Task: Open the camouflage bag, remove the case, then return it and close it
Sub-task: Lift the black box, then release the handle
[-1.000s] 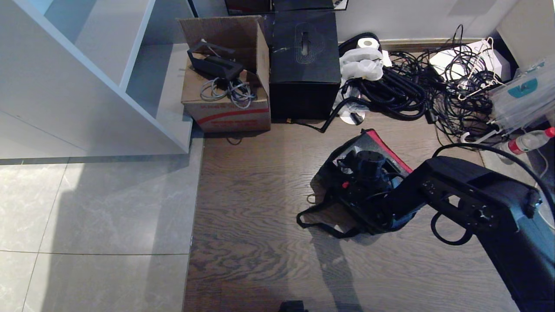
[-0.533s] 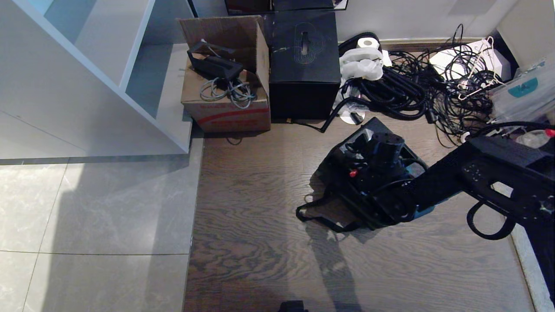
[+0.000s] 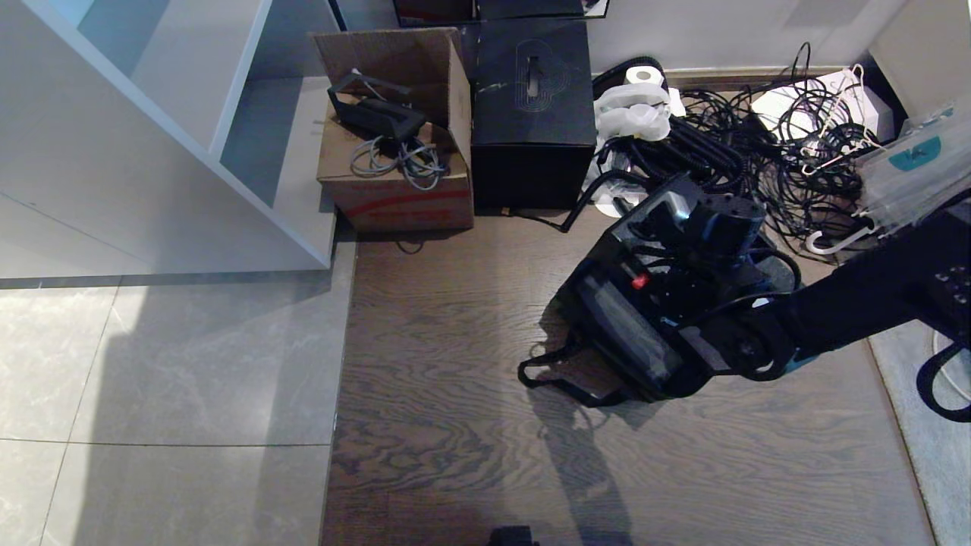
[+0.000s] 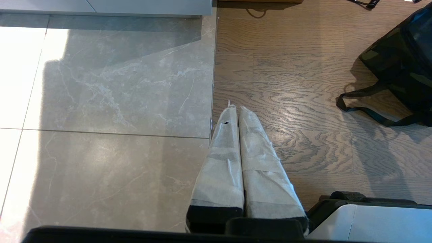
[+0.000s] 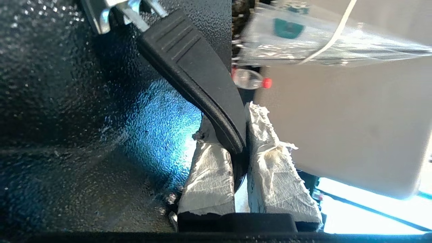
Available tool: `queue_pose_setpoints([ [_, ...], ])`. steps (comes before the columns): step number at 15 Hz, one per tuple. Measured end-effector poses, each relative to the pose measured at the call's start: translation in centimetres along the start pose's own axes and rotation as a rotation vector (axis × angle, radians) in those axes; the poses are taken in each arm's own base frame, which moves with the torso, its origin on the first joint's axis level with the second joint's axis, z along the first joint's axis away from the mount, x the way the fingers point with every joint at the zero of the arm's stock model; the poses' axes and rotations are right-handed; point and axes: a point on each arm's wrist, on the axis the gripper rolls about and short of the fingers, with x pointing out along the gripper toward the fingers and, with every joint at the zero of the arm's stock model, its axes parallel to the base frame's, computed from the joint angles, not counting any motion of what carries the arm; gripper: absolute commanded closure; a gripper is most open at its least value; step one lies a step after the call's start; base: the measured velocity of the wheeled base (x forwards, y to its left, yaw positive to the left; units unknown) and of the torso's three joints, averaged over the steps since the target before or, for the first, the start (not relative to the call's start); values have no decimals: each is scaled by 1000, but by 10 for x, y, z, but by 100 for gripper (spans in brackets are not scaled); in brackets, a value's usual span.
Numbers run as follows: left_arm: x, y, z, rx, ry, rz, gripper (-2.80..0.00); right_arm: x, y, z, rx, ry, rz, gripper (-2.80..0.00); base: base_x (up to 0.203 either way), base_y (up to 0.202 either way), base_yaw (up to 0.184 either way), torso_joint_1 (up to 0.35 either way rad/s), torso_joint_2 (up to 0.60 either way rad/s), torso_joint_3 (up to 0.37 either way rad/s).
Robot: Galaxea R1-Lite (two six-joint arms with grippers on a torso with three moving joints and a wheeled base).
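Note:
A black hard case (image 3: 626, 334) with a pebbled shell (image 5: 67, 84) hangs tilted over the wood floor. My right gripper (image 5: 229, 119) is shut on its black handle (image 5: 192, 67), and the right arm reaches in from the right. The camouflage bag (image 4: 398, 60) lies on the floor under the case. In the head view the case hides most of it, and only its black strap (image 3: 546, 381) shows clearly. My left gripper (image 4: 235, 108) is parked shut and empty over the seam between tile and wood, apart from the bag.
Along the back wall stand a cardboard carton (image 3: 394, 178) holding cables, a black box (image 3: 531, 114) and a tangle of black cables (image 3: 758, 159). A white shelf unit (image 3: 152, 136) stands at the left. A clear plastic bag (image 3: 910, 171) lies at the right.
My right arm has raised the case and carried it toward the back right, tilting it. The strap on the floor has stayed put. The left arm has not moved.

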Motion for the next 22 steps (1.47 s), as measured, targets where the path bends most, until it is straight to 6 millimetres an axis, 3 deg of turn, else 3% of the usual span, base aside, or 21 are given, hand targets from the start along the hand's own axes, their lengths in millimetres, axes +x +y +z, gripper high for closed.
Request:
queue_pose_setpoints([
  [5, 0, 0, 0, 0, 0, 0, 0, 16, -31, -5, 6, 41, -43, 0, 0, 0, 0, 0, 0, 0],
  [12, 0, 0, 0, 0, 0, 1, 0, 83, -49, -36, -15, 201, -161, 0, 0, 0, 0, 0, 0, 0],
  [16, 0, 0, 0, 0, 0, 1, 0, 136, -36, -59, -40, 298, -218, 0, 0, 0, 0, 0, 0, 0],
  [22, 0, 0, 0, 0, 0, 1, 0, 205, 19, -94, -56, 387, -267, 0, 0, 0, 0, 0, 0, 0],
])
